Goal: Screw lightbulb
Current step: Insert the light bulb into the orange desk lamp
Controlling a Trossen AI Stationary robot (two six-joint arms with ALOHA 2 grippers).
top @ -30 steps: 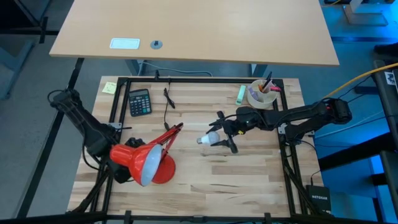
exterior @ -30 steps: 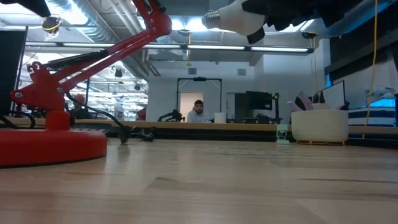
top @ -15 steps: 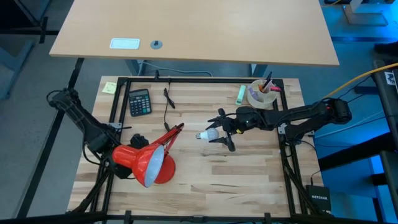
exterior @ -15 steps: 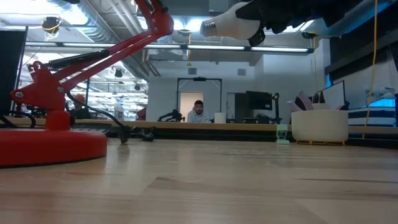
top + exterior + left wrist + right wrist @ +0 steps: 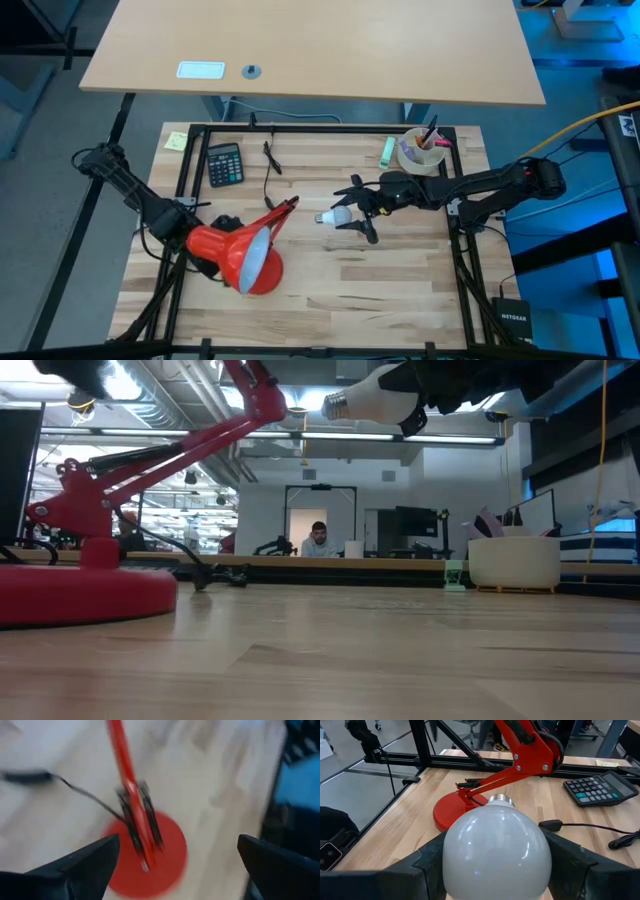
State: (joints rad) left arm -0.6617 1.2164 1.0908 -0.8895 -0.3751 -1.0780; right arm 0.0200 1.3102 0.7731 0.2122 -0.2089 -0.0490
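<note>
The red desk lamp stands at the table's left on its round base (image 5: 270, 280), its shade (image 5: 238, 254) tipped with the pale opening facing right. My left gripper (image 5: 192, 238) is at the shade's rear. Its wrist view looks down on the lamp's arm (image 5: 131, 805) and base (image 5: 165, 860). My right gripper (image 5: 352, 216) is shut on the white lightbulb (image 5: 338, 216) at mid-table, above the wood. The bulb's silvery screw base (image 5: 322, 218) points at the lamp. The bulb also shows high in the low view (image 5: 375, 392). My left gripper is open at the rear of the shade (image 5: 208, 244), coming from the table's left. Shade and gripper hide any place of contact. In the wrist view its fingers (image 5: 90, 865) stand wide apart. The base rests on the table. My right gripper pinches the bulb's glass globe (image 5: 495, 855) between its two fingers (image 5: 432, 862), one on each side. The fingers come level from the table's right. The bulb is lifted clear and lies about level, its screw base (image 5: 499, 800) pointing away toward the lamp.
A calculator (image 5: 225, 163), a yellow note (image 5: 175, 140) and a black cord (image 5: 270, 160) lie at the far left. A cup with pens (image 5: 423, 150) and a green item (image 5: 386, 150) sit far right. A person (image 5: 320, 542) sits in the room behind.
My left gripper has opened wider by the lamp's head. The shade has turned so that its opening faces more toward the bulb, and the base has slid a little to the right. My right gripper has kept the bulb nearly where it was.
</note>
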